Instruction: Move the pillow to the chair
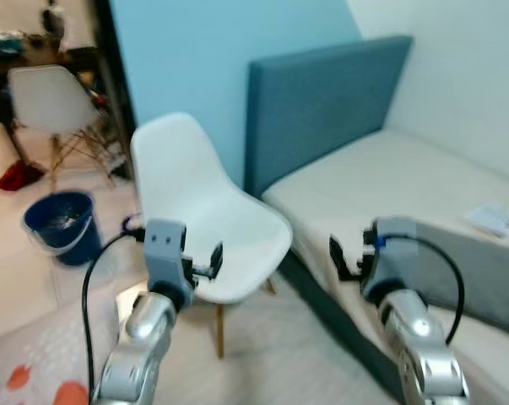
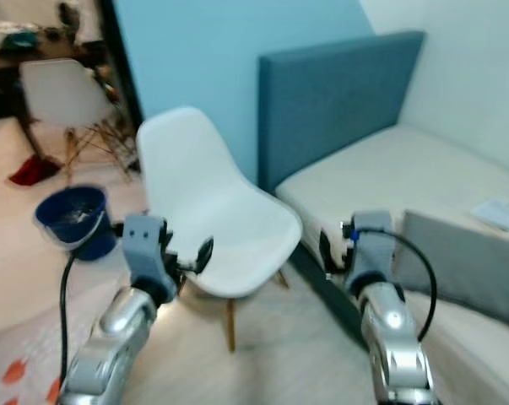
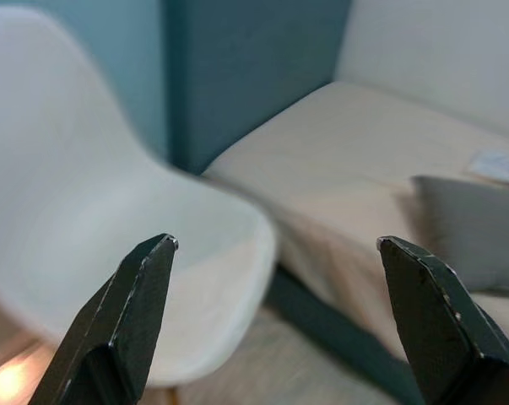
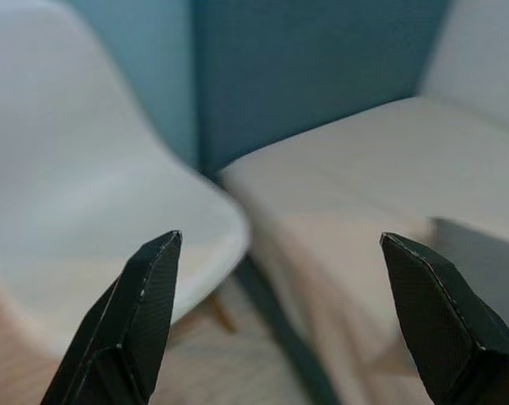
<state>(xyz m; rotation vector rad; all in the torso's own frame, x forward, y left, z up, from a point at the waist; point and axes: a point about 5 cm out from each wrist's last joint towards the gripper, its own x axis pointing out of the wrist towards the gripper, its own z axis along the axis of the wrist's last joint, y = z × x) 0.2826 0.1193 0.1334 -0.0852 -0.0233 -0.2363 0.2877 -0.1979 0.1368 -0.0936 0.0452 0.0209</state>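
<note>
Both grippers are held up in front of the body with their fingers spread wide and nothing between them: the left gripper (image 1: 205, 263) is raised just before the seat of the white chair (image 1: 212, 224), and the right gripper (image 1: 349, 257) is poised at the near edge of the bed (image 1: 389, 181). The grey pillow (image 2: 461, 266) is found lying on the bed to the right of the right gripper, just beyond it and not yet touched. A reach for the pillow appears to be the step in hand. It is best done by turning toward the bed so that the pillow is brought between the two grippers, then pinching its near edge firmly, since soft fabric is likely to slip or sag. A blue bucket (image 1: 62, 224) is seen on the floor beyond the left gripper.
</note>
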